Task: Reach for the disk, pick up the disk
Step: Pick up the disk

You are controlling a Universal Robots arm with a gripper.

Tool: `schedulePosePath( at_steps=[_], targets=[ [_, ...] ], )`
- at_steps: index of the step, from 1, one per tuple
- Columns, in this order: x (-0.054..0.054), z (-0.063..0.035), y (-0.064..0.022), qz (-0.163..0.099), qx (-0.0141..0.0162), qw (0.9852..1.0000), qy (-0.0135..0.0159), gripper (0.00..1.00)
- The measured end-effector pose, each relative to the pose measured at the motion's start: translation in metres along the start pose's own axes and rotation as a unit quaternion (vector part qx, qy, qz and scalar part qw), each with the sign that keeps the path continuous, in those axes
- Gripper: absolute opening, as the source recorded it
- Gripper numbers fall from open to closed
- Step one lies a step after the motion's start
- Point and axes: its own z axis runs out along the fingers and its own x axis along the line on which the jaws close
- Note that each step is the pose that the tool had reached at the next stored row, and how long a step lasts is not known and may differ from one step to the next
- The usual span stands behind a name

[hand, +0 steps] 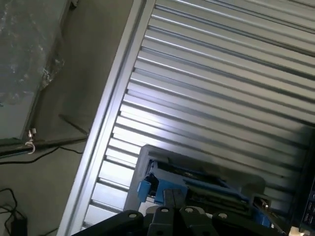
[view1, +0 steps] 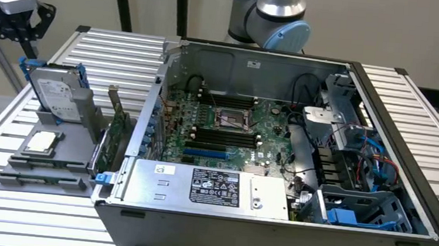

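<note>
The disk (view1: 53, 95) is a silver-grey drive with a white label and a blue frame. It stands tilted in a grey holder (view1: 46, 139) on the slatted table at the exterior view's left. My gripper (view1: 28, 49) hangs right above the disk's upper far corner, its dark tips reaching the blue frame. In the wrist view the disk (hand: 206, 184) appears edge-on, and my gripper (hand: 171, 196) has both fingers side by side against the blue edge (hand: 144, 189). The jaws look shut; whether they clamp the frame is unclear.
An open computer case (view1: 280, 145) sits just to the exterior view's right of the holder, with its motherboard, a silver box with a black label (view1: 210, 187) and blue cables. A small square silver chip (view1: 42, 141) lies on the holder. The table edge and floor are close behind the disk (hand: 98, 147).
</note>
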Motion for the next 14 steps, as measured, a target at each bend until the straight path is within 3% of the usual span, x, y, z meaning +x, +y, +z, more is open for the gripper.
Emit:
schedulePosePath(
  at_steps=[4,7,11,14],
  targets=[
    [0.0000,-0.0003,0.0000,-0.036,0.0000,0.9994,0.0013,0.11],
    [0.0000,-0.0005,0.0000,-0.063,0.0000,0.9980,0.0024,0.11],
    [0.0000,-0.0007,0.0000,-0.100,0.0000,0.9950,0.0038,0.11],
    [0.0000,-0.0009,0.0000,-0.127,0.0000,0.9919,0.0048,0.11]
  ],
)
